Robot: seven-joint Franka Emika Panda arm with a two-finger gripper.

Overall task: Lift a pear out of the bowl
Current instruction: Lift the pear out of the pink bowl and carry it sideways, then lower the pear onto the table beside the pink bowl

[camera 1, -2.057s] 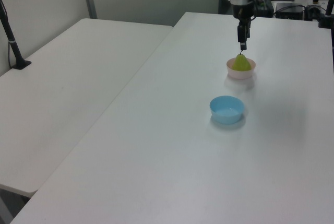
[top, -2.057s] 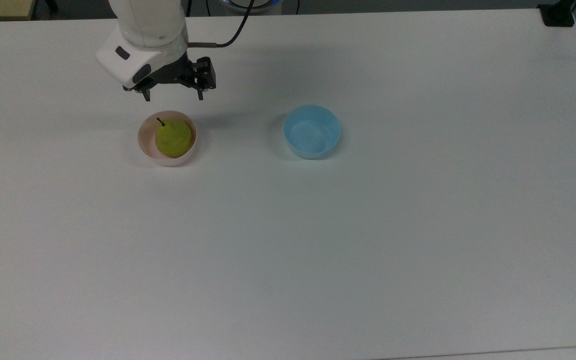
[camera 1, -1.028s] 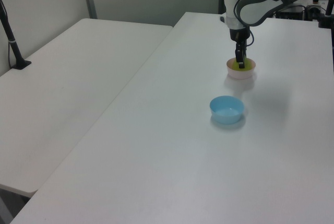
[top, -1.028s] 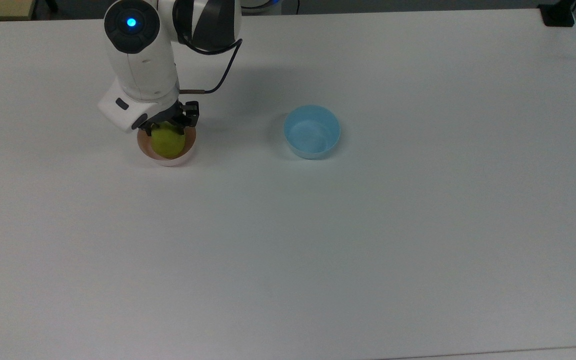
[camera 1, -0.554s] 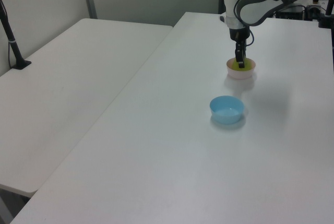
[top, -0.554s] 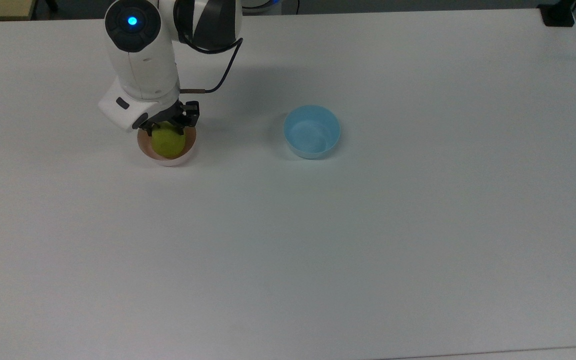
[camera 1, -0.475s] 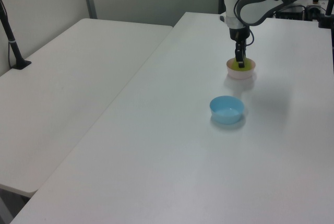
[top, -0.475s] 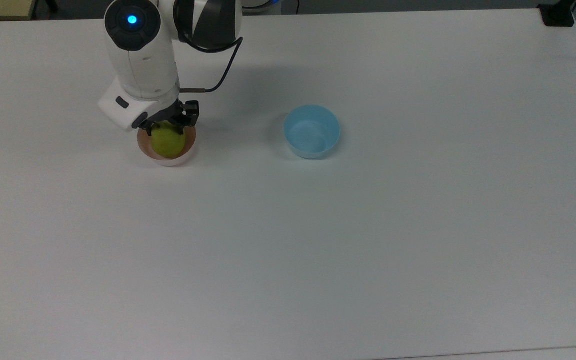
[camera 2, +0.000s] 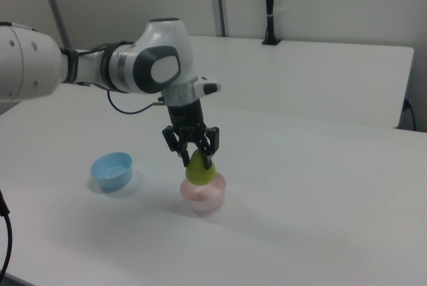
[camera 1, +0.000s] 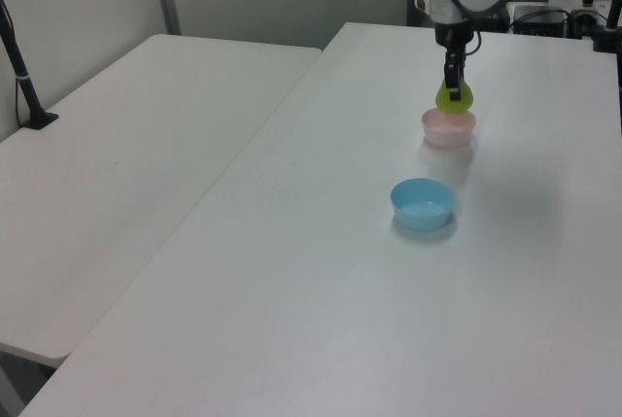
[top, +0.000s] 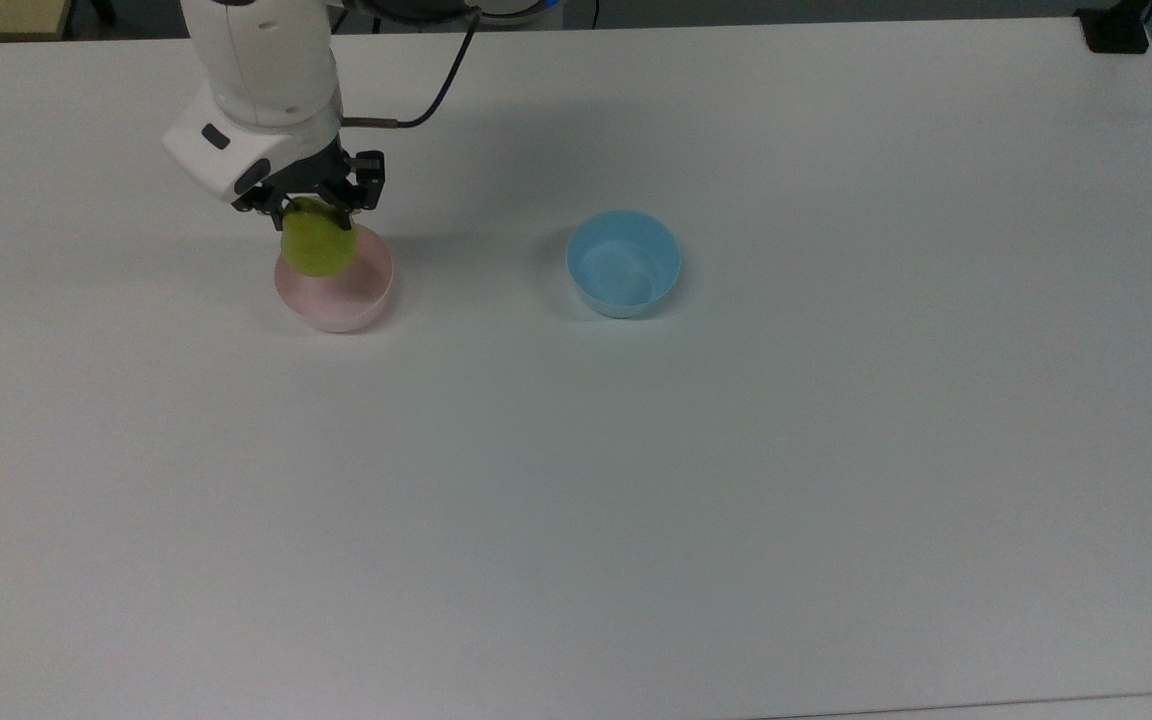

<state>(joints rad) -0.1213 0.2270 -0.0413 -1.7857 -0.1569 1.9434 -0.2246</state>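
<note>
A white table (top: 636, 500) carries a pink bowl (top: 336, 292) and a light blue bowl (top: 624, 264), well apart.

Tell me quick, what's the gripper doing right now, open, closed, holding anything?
Gripper: closed on the pear, which hangs just above the pink bowl.
</note>
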